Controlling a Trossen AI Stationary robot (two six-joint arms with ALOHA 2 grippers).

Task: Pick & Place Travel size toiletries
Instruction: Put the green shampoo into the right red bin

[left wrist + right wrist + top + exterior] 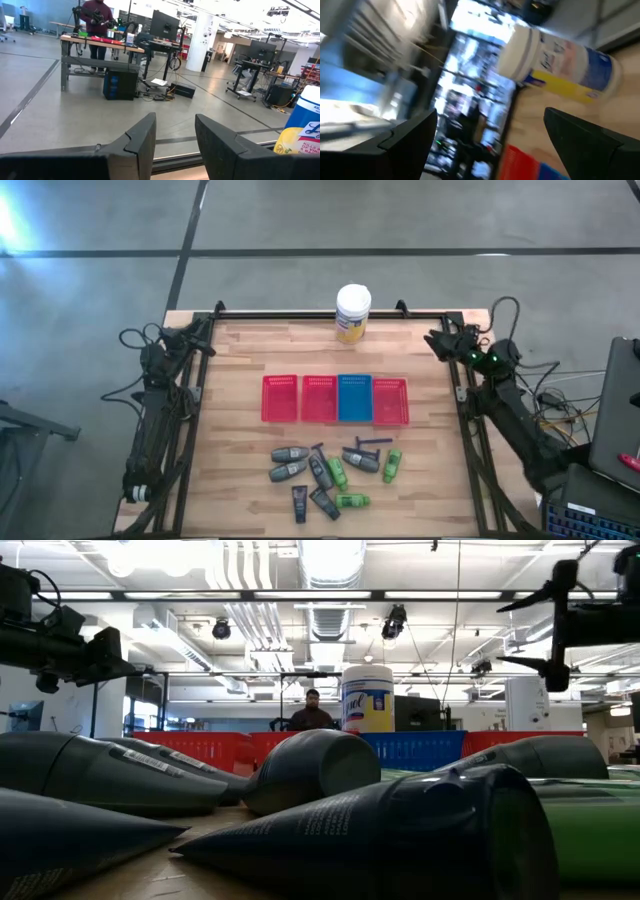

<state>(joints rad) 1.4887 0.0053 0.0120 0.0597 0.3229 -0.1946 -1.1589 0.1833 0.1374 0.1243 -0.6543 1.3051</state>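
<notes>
**Toiletries piled up front, both arms at the back**

So the travel size toiletries (325, 472) are lying in a loose heap on the near part of the tabletop (235, 365), just in front of the row of red and blue trays (335, 399). The left tool (205, 330) sits at the far left corner, fingers (142, 145) narrowly apart. The right tool (440, 340) is at the far right corner, spread wide. Both are well away from the pile, gripping nothing. The big white-lidded jar (353, 313) stands at the back edge between them.

Left hand (175, 145) and right hand (490, 135) are apart, fingers spread.
</notes>
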